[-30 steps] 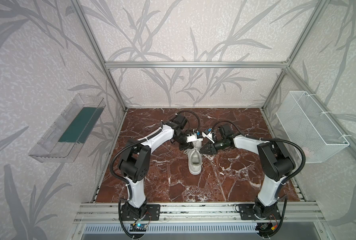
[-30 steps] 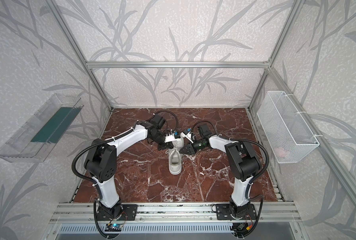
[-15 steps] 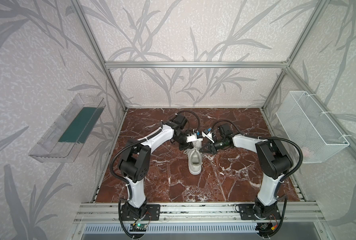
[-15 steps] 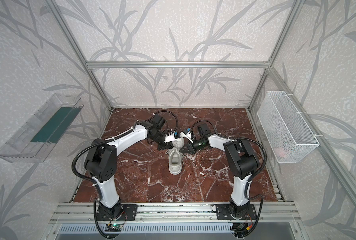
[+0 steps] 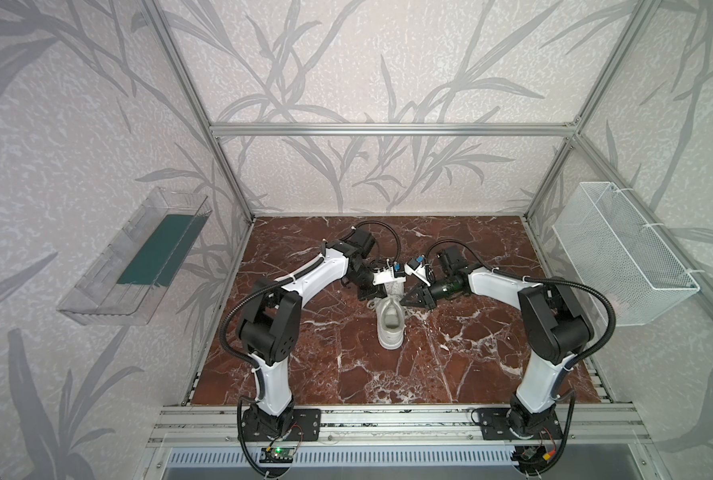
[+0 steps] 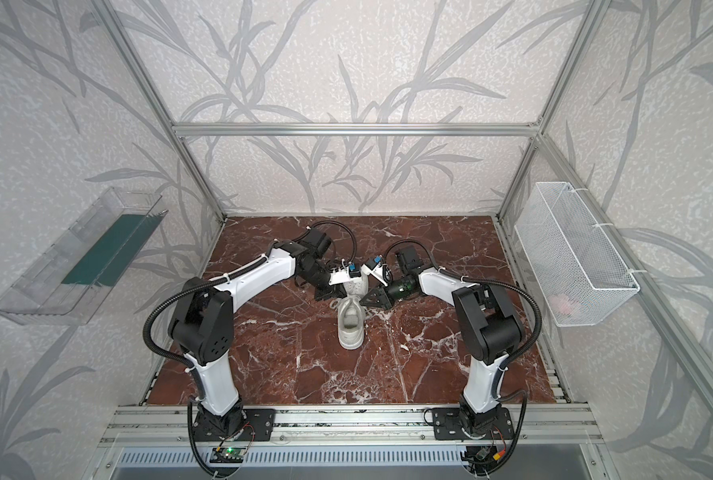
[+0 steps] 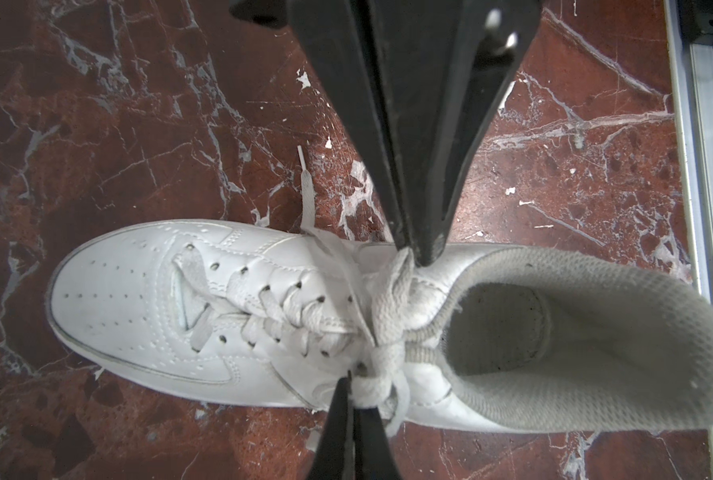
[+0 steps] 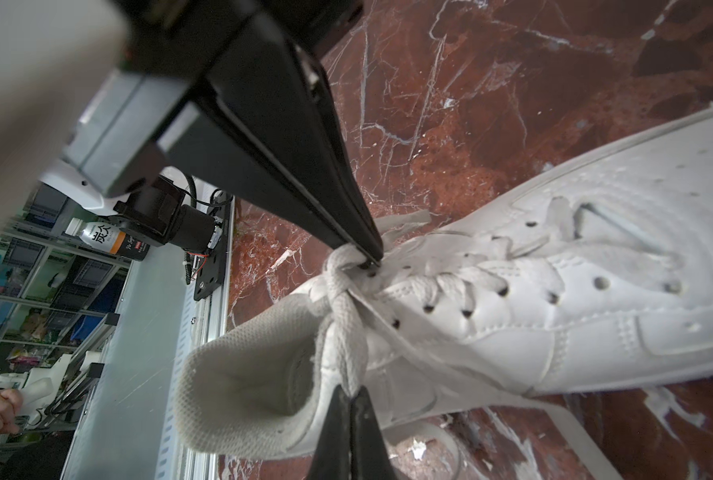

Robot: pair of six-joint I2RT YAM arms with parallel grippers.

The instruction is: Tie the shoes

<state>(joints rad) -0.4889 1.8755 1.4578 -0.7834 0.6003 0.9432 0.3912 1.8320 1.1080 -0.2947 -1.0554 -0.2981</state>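
Note:
The white shoe [image 5: 390, 332] [image 6: 350, 334] lies on the marble floor, heel opening toward the front rail and toe under the two wrists. Its off-white laces [image 7: 388, 316] are bunched in a crossing at the top eyelets. My left gripper [image 7: 352, 384] [image 5: 374, 296] is shut on a lace loop at one side of the shoe [image 7: 138, 299]. Opposite it, my right gripper [image 8: 350, 390] [image 5: 407, 299] is shut on the lace strand [image 8: 346, 324] across the collar. A loose lace end [image 7: 305, 183] trails onto the floor.
A clear bin [image 5: 138, 257] hangs on the left wall and a white wire basket [image 5: 621, 249] on the right wall. The aluminium rail [image 5: 388, 419] with both arm bases runs along the front. A bottle [image 8: 105, 243] stands outside the cell.
My right gripper's jaws have closed onto the lace. The left gripper has stayed shut on its loop, and the shoe has not shifted.

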